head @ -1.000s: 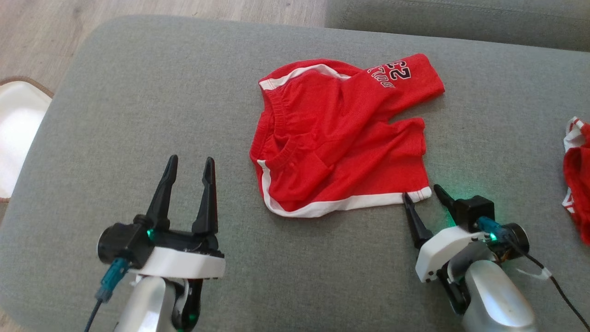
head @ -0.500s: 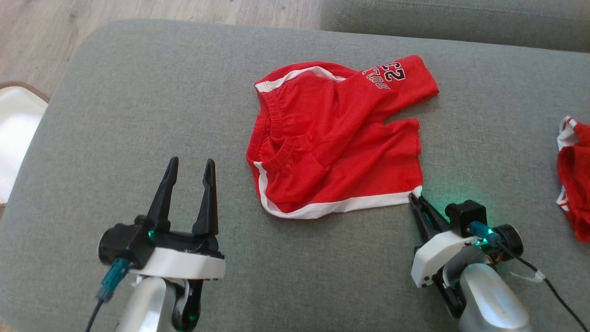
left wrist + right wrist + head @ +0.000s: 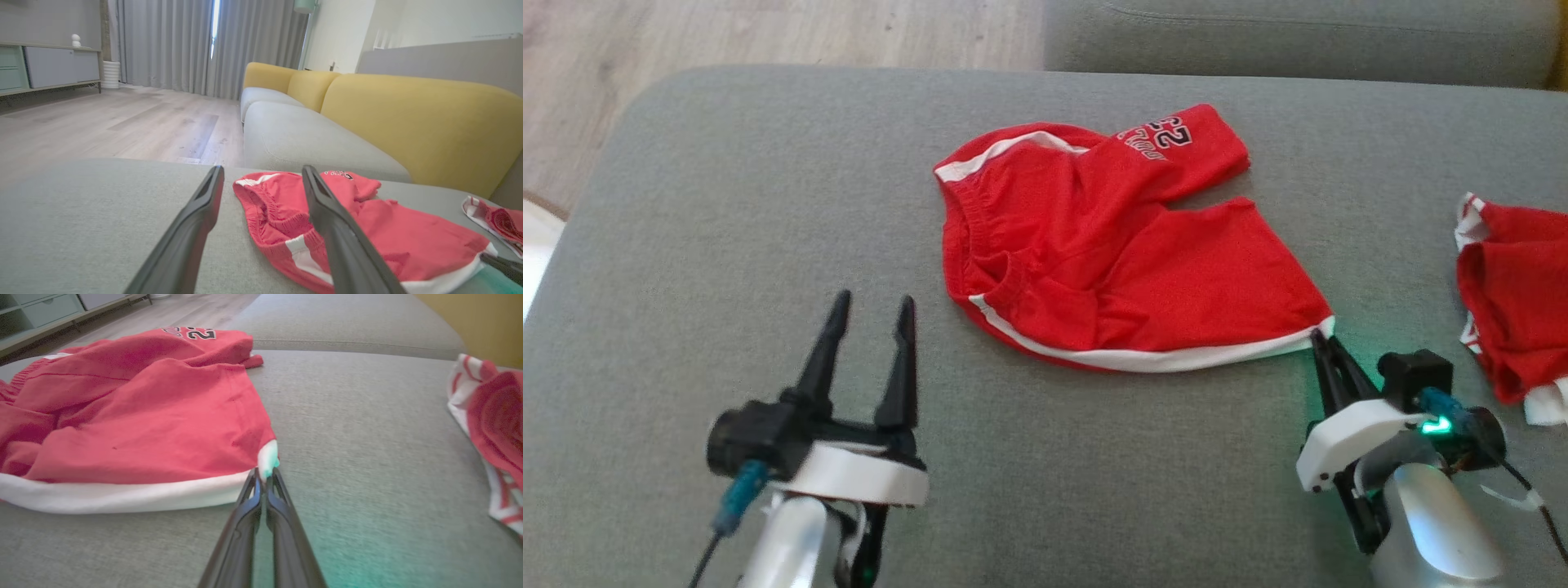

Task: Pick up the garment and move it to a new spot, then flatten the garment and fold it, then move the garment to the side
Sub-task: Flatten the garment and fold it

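On red shorts [image 3: 1127, 253], far leg: number [image 3: 1168, 132] starting 2 (rest unclear)

Left claw [image 3: 873, 298] spread; right claw [image 3: 1319, 336] clamped.

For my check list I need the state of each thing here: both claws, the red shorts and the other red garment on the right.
shorts: crumpled, not folded, lying on the cushion.
left claw: open, empty, apart from the shorts.
right claw: shut on the white hem corner of the shorts.
other garment: bunched up, lying free on the cushion, apart from both claws.
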Available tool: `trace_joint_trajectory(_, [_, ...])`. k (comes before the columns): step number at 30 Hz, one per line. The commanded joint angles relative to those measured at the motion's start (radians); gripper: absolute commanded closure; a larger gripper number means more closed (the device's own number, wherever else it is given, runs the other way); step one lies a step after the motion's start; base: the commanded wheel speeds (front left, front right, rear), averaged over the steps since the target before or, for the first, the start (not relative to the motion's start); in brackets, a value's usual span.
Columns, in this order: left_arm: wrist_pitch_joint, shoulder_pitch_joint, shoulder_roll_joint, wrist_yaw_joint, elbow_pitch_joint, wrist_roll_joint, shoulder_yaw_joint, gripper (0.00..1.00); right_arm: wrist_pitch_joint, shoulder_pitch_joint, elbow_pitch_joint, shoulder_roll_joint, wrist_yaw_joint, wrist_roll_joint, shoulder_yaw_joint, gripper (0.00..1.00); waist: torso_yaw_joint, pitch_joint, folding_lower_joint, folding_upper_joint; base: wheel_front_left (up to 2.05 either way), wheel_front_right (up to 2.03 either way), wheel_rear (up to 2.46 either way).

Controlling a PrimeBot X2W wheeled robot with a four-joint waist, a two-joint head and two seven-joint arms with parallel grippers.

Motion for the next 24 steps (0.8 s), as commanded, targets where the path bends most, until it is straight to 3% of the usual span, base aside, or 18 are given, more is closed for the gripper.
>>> trace_joint_trajectory(1, [-0.009,-0.039,0.017,0.002,-0.020,0.008,0.013,0.00,-0.001,-0.011,-0.032,0.000,-0.001,-0.009,0.013,1.00,-0.012,0.000,0.0000,0.0000,0.00,0.00,0.00])
trace_joint_trajectory(12, [0.001,-0.211,0.160,0.002,0.209,0.045,-0.299,0.00,0.022,-0.017,-0.052,0.001,-0.001,0.002,-0.025,1.00,-0.064,0.034,0.0000,0.0000,0.00,0.00,0.00])
trace_joint_trajectory(19, [0.050,-0.401,0.232,0.002,0.335,-0.025,-0.497,0.00,0.024,-0.042,-0.066,0.001,-0.001,0.011,-0.009,1.00,-0.081,0.090,0.0000,0.0000,0.00,0.00,0.00])
trace_joint_trajectory(24, [0.047,-0.473,0.251,0.002,0.403,-0.064,-0.559,0.00,0.018,-0.049,-0.066,0.001,-0.001,0.018,-0.010,1.00,-0.088,0.110,0.0000,0.0000,0.00,0.00,0.00])
